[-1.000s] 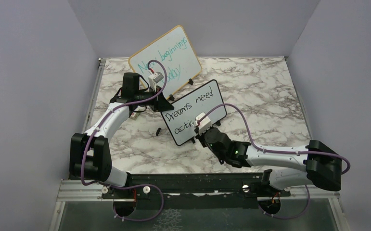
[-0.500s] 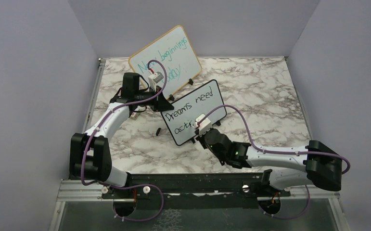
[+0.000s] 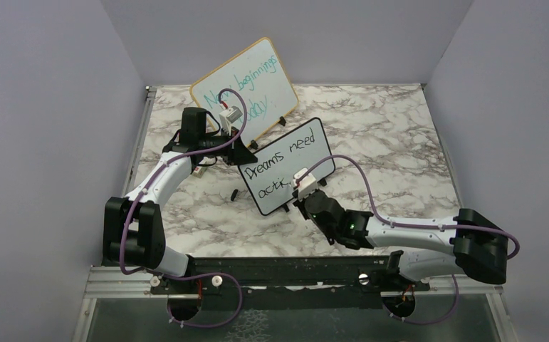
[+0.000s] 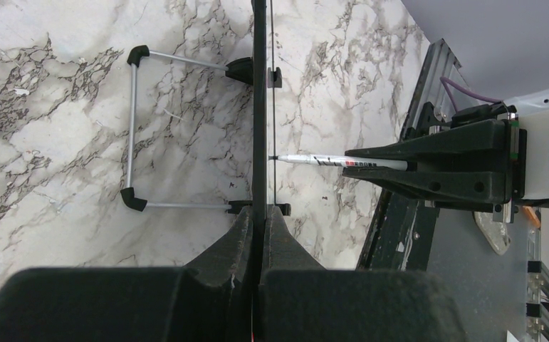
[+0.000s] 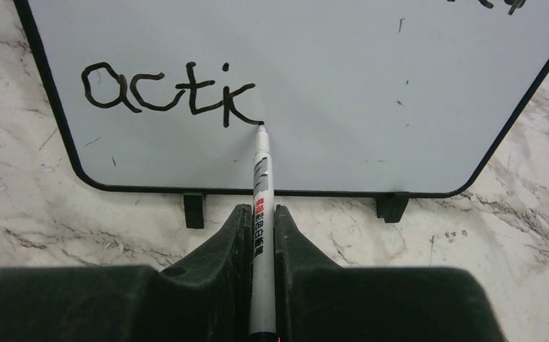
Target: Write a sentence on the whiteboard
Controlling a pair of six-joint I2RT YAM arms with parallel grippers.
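Whiteboard [image 3: 296, 160] mid-table, upright on its feet; sentence [image 5: 189, 90] two lines, the second partway. Right gripper [image 5: 263, 214] clamps one marker [image 5: 260, 160], tip touching the board, arm low and outstretched. Left gripper [image 4: 259, 222] pinches the whiteboard's edge. Boards: two, wood-framed board [image 3: 264, 82] behind.

White marble bench [image 3: 399, 142] with grey veins, black-framed whiteboard [image 3: 289, 165] standing on its feet near the middle, wood-framed board [image 3: 257, 78] propped just behind it, small black piece [image 3: 234, 194] lying left of the whiteboard

Black-framed whiteboard [image 3: 290, 171], propped on little feet, its black handwritten sentence [image 5: 171, 94] unfinished ("Dreams need", then "acti" and a part-drawn letter).
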